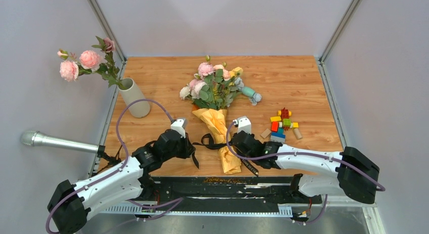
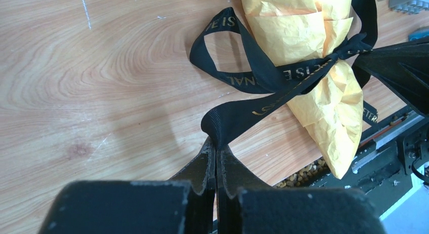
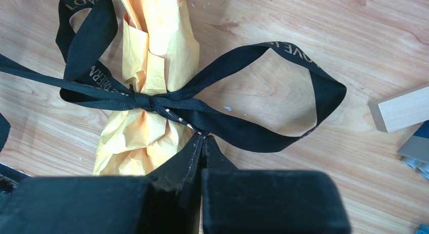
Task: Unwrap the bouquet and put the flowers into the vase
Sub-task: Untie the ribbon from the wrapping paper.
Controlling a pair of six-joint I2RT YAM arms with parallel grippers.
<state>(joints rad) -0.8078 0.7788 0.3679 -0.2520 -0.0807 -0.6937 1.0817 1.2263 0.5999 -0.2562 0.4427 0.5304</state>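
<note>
Left gripper clamped on black strap, right gripper clamped likewise, bouquet tied

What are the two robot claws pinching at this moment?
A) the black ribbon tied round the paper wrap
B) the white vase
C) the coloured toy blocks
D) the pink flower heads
A: the left gripper and the right gripper are each shut on a tail of the black strap tied round the orange paper of the bouquet.
</note>
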